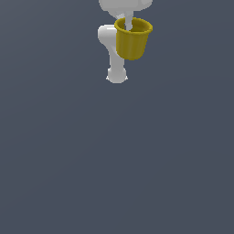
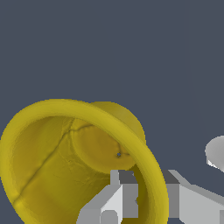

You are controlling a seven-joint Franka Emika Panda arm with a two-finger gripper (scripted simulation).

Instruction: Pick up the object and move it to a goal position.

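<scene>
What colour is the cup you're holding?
Mustard yellow, inside and out; the cup shows best in the wrist view, its wall between the fingers.

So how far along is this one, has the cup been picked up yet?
Pickup looks done: the cup hangs near the exterior view's top, the hand pinching its rim, one finger inside. The carry is in hand. No goal marker shows, so arrival can't be confirmed.
</scene>
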